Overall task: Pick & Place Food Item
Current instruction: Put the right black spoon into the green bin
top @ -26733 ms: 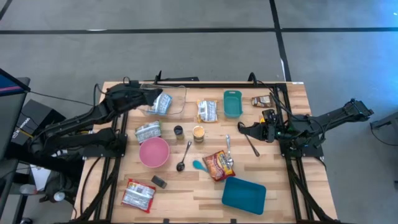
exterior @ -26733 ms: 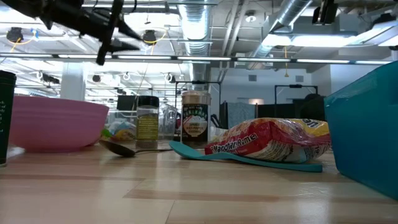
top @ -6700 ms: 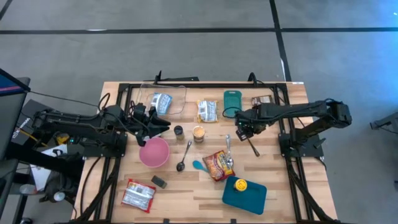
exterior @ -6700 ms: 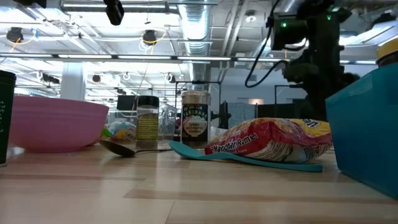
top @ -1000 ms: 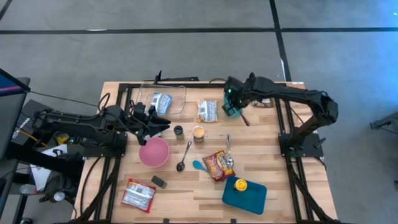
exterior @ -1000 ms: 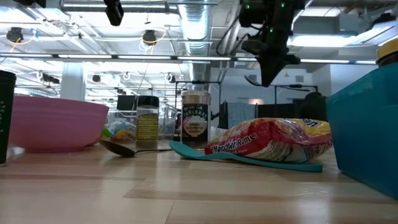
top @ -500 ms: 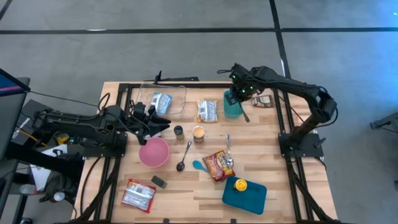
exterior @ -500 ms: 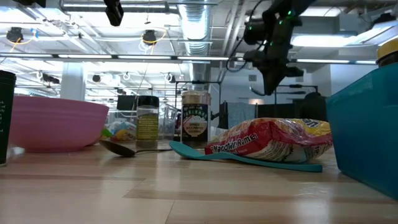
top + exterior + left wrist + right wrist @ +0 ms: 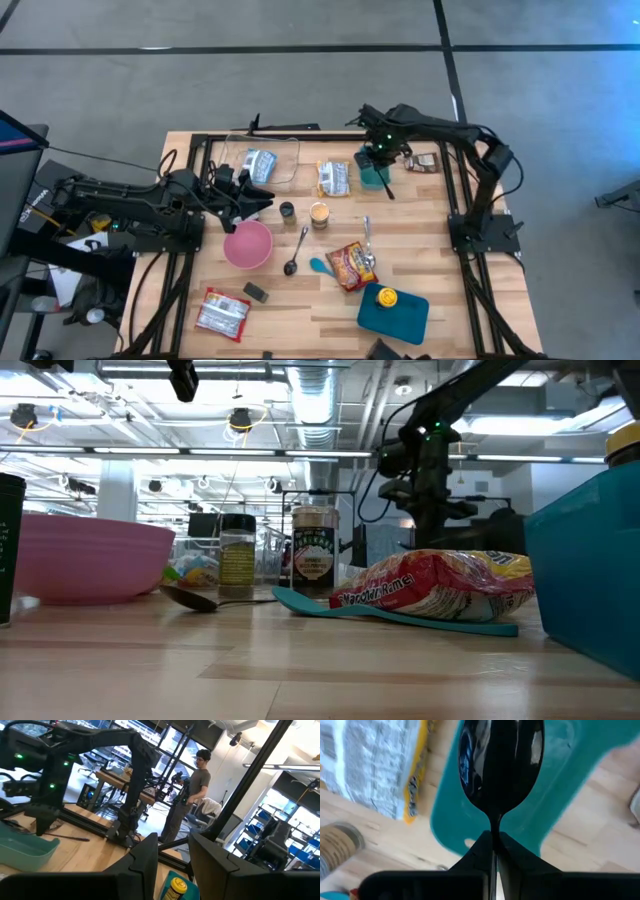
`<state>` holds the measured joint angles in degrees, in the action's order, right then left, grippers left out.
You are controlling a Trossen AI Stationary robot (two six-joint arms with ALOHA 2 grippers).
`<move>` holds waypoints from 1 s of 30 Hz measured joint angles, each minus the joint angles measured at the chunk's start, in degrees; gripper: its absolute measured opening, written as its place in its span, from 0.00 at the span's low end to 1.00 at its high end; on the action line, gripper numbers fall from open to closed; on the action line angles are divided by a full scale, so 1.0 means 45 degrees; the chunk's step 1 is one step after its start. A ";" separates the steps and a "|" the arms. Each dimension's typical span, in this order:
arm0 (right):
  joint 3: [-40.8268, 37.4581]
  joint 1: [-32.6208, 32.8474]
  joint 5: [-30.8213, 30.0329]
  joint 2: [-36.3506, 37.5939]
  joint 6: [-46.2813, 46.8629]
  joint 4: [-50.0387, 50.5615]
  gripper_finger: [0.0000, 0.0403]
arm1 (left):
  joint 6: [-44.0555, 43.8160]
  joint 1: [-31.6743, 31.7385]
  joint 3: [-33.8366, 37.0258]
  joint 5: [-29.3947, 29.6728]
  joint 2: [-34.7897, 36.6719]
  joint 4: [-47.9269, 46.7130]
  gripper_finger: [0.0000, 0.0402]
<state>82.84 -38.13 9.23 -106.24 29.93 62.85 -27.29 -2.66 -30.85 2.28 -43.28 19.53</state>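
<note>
Counter of pale wood planks, seen from above. Nearest the front edge lie a teal bin with a yellow-capped bottle in it, a red-and-white noodle packet and a small dark block.

Middle band: a red snack bag with a teal spoon just beside it, a metal spoon, a pink bowl, and two small jars standing side by side.

My left pincer rests at the counter's left side, near the pink bowl's far rim, fingers a narrow way apart and holding nothing that I can see.

Far band: a clear container with a silver packet inside, a grey-and-yellow packet, and a small teal tray.

My right pincer hangs over the teal tray, its fingers pinched tight on the handle of a black spoon. In the right wrist view the spoon's bowl points away from the fingers and sits above the tray's floor; whether it touches the tray cannot be told. A brown packet lies just right of the tray.

Beyond the counter, in the left wrist view, a person stands in the room.
</note>
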 joint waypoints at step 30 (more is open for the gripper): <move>0.1924 -0.0480 -0.0009 -0.2297 -0.0623 0.1608 0.03 | -0.0001 0.0000 0.0000 0.0016 0.0002 -0.0001 0.26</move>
<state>91.50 -40.29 9.19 -116.57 27.13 70.08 -27.29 -2.66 -30.85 2.35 -43.27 19.53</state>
